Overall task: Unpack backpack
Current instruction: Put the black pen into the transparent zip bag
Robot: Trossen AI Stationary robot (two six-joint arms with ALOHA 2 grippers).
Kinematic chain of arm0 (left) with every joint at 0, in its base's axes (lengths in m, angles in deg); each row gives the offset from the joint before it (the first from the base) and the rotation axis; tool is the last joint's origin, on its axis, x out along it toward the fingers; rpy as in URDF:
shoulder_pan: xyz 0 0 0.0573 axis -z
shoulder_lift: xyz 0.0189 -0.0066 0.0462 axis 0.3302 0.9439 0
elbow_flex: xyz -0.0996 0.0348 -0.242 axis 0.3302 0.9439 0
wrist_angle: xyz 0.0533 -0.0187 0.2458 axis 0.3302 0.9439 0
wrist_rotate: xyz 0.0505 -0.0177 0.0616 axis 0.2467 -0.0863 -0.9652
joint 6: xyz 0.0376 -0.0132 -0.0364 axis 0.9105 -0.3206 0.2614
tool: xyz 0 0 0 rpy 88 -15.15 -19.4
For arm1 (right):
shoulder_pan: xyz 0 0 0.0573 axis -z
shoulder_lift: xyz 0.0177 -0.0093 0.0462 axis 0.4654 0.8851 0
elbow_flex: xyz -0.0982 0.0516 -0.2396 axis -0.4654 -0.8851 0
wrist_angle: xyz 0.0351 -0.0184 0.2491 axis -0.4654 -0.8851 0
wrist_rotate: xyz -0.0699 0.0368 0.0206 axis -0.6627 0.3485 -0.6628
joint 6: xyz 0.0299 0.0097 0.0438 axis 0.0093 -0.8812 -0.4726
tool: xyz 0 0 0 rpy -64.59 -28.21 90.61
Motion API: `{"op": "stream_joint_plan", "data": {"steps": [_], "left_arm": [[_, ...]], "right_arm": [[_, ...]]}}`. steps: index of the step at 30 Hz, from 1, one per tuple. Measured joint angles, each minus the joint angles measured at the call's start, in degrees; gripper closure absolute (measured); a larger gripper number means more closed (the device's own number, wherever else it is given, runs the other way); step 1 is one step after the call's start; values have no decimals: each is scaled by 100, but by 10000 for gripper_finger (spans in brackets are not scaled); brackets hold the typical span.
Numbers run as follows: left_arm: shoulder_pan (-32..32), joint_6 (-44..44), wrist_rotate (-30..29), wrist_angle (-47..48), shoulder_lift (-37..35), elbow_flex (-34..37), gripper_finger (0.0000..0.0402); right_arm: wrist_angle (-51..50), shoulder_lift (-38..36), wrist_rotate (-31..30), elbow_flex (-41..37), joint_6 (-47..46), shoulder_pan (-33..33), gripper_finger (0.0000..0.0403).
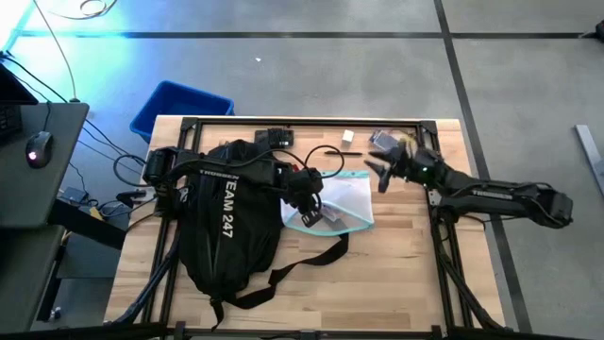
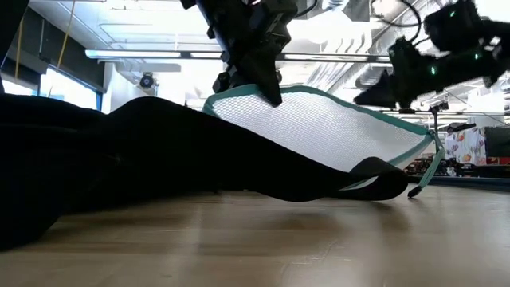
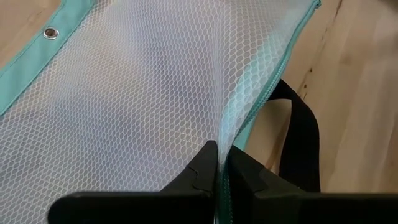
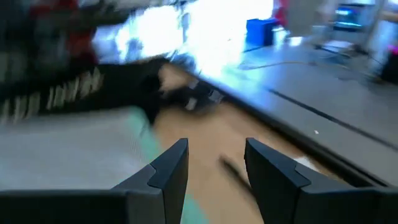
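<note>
Beside the backpack [image 1: 222, 222], the left end effector [image 3: 222, 163] pinches a mesh pouch's [image 1: 342, 203] zipper edge; right end effector [image 4: 214, 165] hovers open, empty. Next: set the pouch on the tabletop [image 1: 396, 274].

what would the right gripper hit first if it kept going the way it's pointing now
Probably the mesh pouch: the open right gripper points across the table toward its near edge, with the backpack behind. Depth is unclear, so it might pass just above the pouch.
</note>
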Motion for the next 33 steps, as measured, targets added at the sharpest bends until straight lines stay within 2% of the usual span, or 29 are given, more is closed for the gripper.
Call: {"op": "stream_joint_plan", "data": {"steps": [5, 7, 10, 13, 19, 24, 30, 33], "left_arm": [[-4, -2, 97, -14, 0, 0, 402], [-4, -2, 99, -10, 0, 0, 402], [-4, -24, 103, -10, 0, 0, 402], [-2, -63, 105, -10, 0, 0, 402], [4, -65, 110, -26, 0, 0, 402], [4, -66, 110, -43, 0, 0, 402], [4, -64, 112, -47, 0, 0, 402], [4, -60, 111, -48, 0, 0, 402]], "right_arm": [[574, 1017, 72, -16, 234, 523, 263], [832, 1448, 503, -16, 353, 805, 263], [1651, 2192, 1561, -16, 393, 1190, 263], [2586, 2936, 2059, -11, 536, 1414, 263], [2973, 4125, 2384, 182, 717, 1712, 263], [3028, 4808, 2440, 495, 903, 1942, 263], [3016, 5099, 2643, 866, 926, 2089, 263], [2643, 5103, 2324, 1019, 963, 2088, 263]]}}
